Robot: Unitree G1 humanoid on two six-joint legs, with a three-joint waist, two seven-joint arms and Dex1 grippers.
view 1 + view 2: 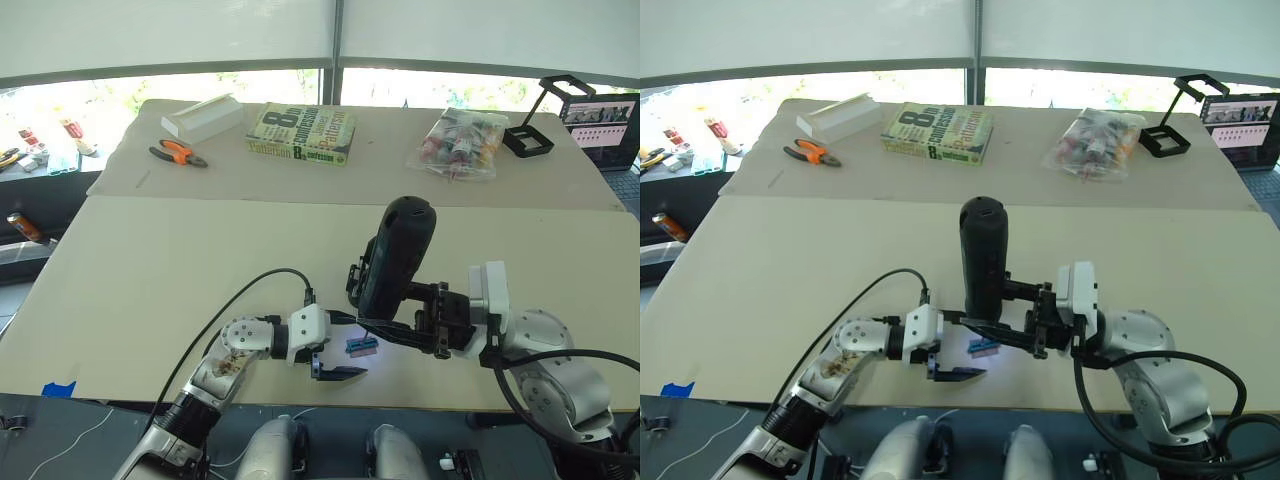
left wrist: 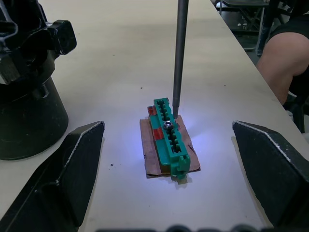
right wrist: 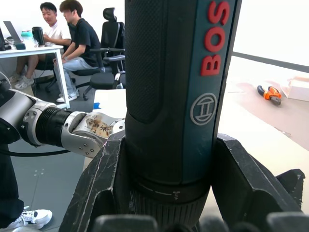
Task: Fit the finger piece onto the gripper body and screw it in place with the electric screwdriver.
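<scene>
electric screwdriver [image 3: 178, 96]: ends cut off | laptop [image 1: 608, 128]: cropped at edge

A beige table [image 1: 150, 270] carries orange-handled pliers [image 1: 178, 153], a book [image 1: 302, 133], a white box [image 1: 203, 118] and a small green block [image 2: 169, 137].

One electric screwdriver [image 1: 395, 258], one green block [image 2: 169, 139], one pair of orange-handled pliers [image 1: 177, 153], one book [image 1: 301, 133], one white box [image 1: 203, 117], one bag of parts [image 1: 459, 143]; two seated people [image 3: 72, 34] upper left of the right wrist view.
</scene>
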